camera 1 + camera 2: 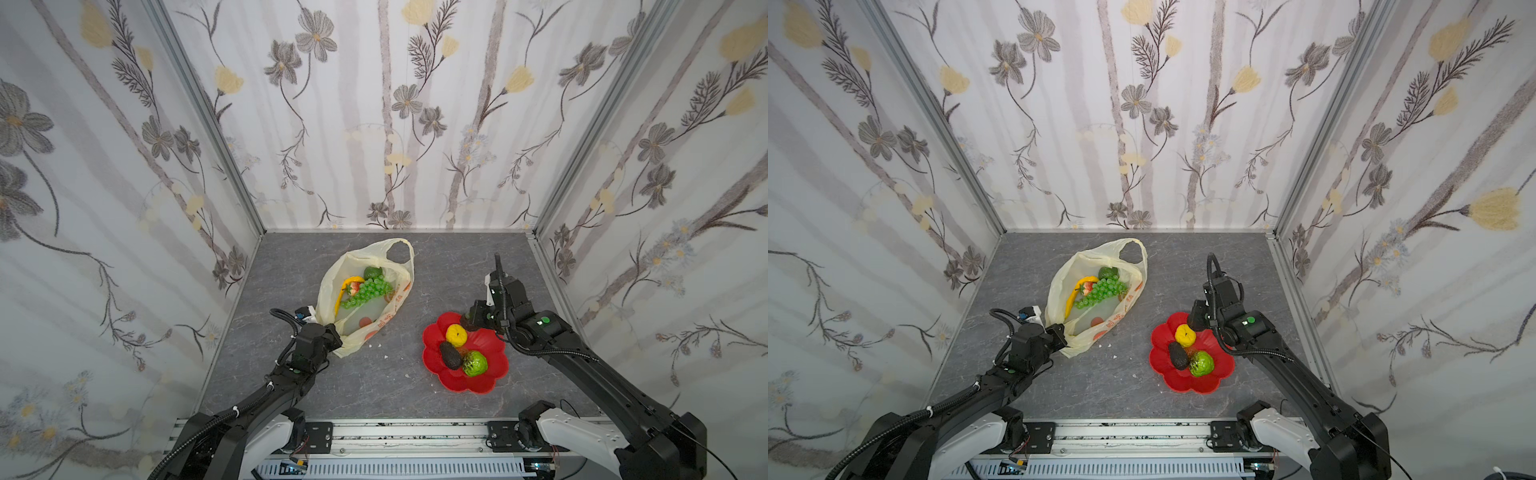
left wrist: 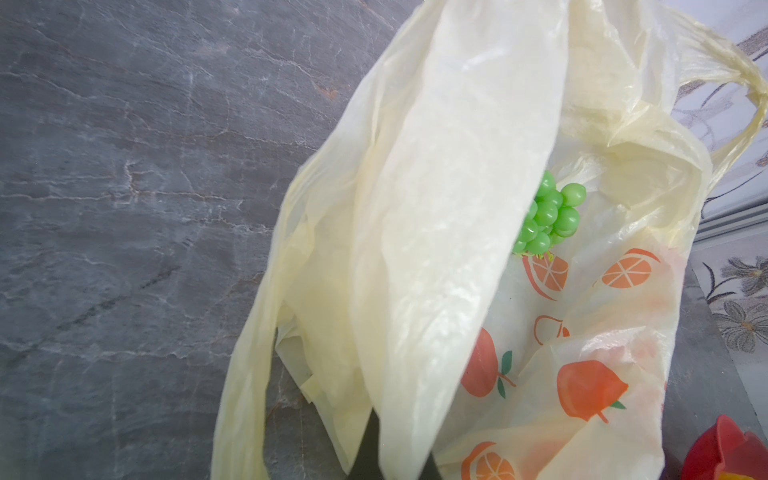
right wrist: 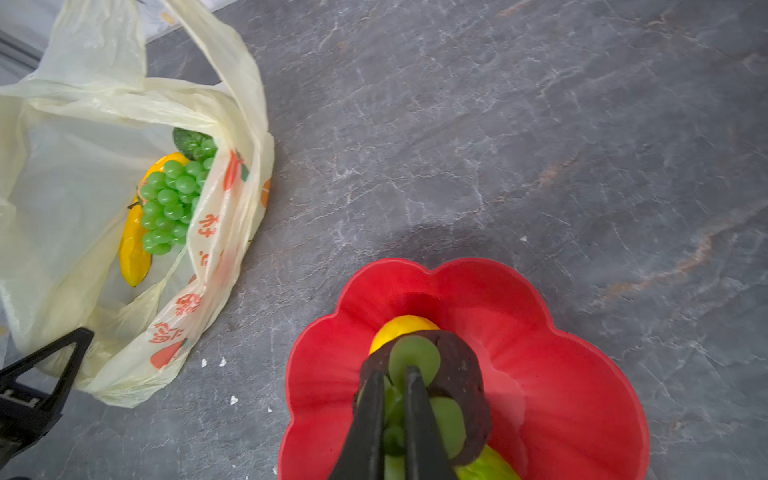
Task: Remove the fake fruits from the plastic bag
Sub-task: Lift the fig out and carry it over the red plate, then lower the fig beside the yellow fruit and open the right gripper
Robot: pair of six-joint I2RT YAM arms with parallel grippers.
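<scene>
Because the left gripper [image 1: 336, 332] pinches an edge of the plastic bag [image 1: 326, 291], apparently holding its mouth open, the grape bunch [image 3: 170, 203] and banana [image 3: 133, 245] lie exposed inside the bag, while the right gripper [image 3: 395, 372], well clear of it, pinches a dark fruit piece [image 3: 457, 365].

The left arm [image 1: 274, 390] and right arm [image 1: 611, 374] are black with white bases [image 1: 582, 432], ribbed cables [image 1: 504, 299] and perhaps green wrist stickers [image 1: 544, 320]

Walls [image 1: 374, 124] are papered in white with grey and pale-yellow flowers; corners are framed by aluminium posts [image 1: 201, 112]; the tabletop [image 1: 374, 374] is surfaced in grey veined stone; a metal rail [image 1: 407, 436] is mounted along its near edge; lighting is diffuse.
</scene>
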